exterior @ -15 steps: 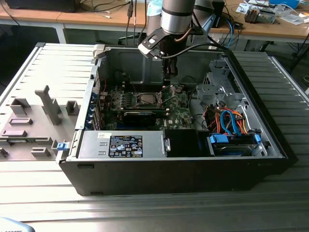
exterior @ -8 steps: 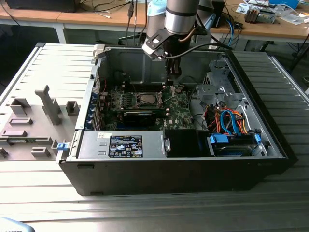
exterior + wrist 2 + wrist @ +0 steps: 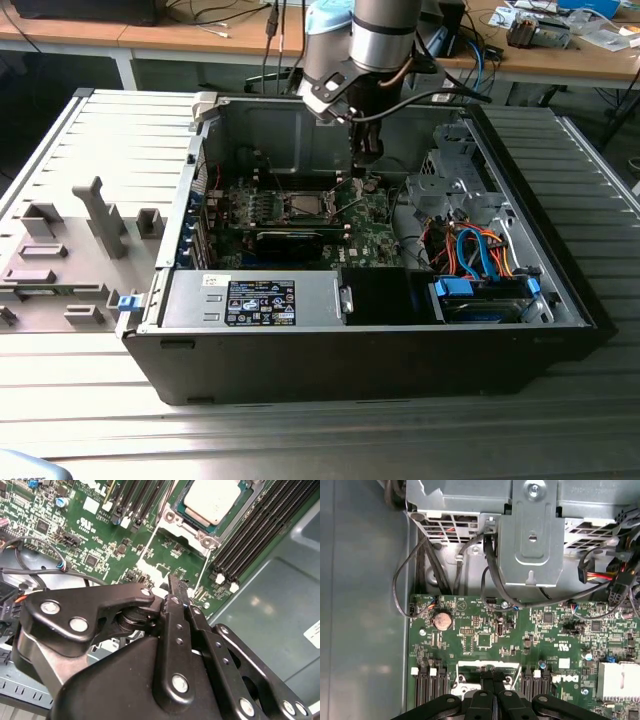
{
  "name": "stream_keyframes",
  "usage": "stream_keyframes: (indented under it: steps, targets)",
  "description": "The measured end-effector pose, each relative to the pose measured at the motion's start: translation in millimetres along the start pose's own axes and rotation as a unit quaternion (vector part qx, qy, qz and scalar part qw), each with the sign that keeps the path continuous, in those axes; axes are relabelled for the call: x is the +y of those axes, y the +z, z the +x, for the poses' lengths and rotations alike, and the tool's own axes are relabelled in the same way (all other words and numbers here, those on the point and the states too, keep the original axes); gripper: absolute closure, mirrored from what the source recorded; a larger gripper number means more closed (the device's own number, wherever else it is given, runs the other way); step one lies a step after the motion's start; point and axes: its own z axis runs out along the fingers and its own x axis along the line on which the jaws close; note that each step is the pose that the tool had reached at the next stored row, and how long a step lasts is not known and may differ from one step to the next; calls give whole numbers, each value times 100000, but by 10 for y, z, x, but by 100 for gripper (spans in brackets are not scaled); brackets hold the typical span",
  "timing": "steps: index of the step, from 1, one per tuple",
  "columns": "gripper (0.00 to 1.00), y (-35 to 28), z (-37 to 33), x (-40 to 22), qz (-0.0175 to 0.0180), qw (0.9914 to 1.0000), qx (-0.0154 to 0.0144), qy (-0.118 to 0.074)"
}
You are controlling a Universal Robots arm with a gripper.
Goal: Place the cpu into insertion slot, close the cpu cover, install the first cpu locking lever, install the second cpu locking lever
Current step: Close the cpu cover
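The cpu [image 3: 215, 500], a square chip with a dull silver top, sits in the insertion slot [image 3: 305, 205] on the green board. The cpu cover [image 3: 200, 528] lies as a silvery frame around it. Two thin wire locking levers [image 3: 149, 545] [image 3: 204, 567] run out from the socket's corners toward my gripper. In both wrist views my gripper [image 3: 174, 582] [image 3: 495, 676] is shut with nothing seen between its black fingers. It hovers just above the board beside the socket. In the exterior view the gripper [image 3: 365, 178] hangs inside the case, toward that view's right of the socket.
Long black memory slots [image 3: 250, 530] flank the socket on both sides. A grey metal drive cage [image 3: 532, 535] with black cables stands beyond the board, near a coin battery [image 3: 442, 621]. The power supply [image 3: 260, 298] fills the case front. A grey fixture panel [image 3: 70, 250] lies outside.
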Motion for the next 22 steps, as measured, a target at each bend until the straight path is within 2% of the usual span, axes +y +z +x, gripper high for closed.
stream_keyframes:
  steps: [5,13,19,22]
  targets:
    - [89,16,-3,86,60,100000,-2,-8]
    - [89,73,-5,176,136,100000,7,-9]
    - [89,152,-5,228,227,100000,8,-9]
    - [89,212,-4,246,261,100000,-11,-33]
